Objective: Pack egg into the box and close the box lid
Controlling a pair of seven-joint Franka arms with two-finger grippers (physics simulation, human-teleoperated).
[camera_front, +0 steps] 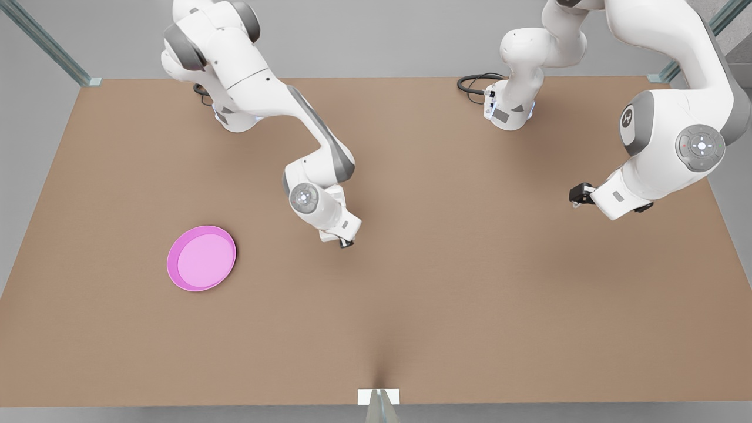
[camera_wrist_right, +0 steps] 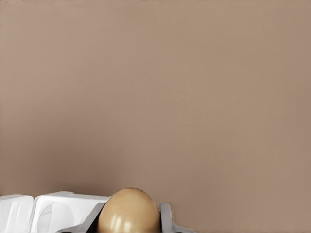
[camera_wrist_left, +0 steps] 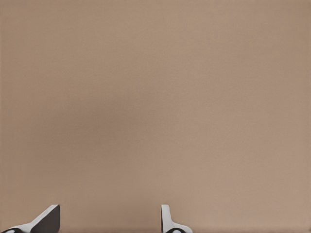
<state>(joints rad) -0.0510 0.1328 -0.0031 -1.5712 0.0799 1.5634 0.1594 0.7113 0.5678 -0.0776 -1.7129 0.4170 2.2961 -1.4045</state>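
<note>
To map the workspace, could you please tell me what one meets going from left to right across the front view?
Pink plate, middle arm's tool, white tab, black cable, the other arm's tool.

Even, diffuse light is cast from above, and the brown table (camera_front: 446, 305) is rendered bright and flat. Soft, blurred shadows are thrown beneath both arms, and a faint sheen is seen on the egg (camera_wrist_right: 129, 211). No glare or edge distortion is seen.

I see a big brown table (camera_front: 446, 305) with a grey floor (camera_front: 35, 117) around it, shiny metal bars (camera_front: 50, 47) at the far corners, and soft light all over
</note>
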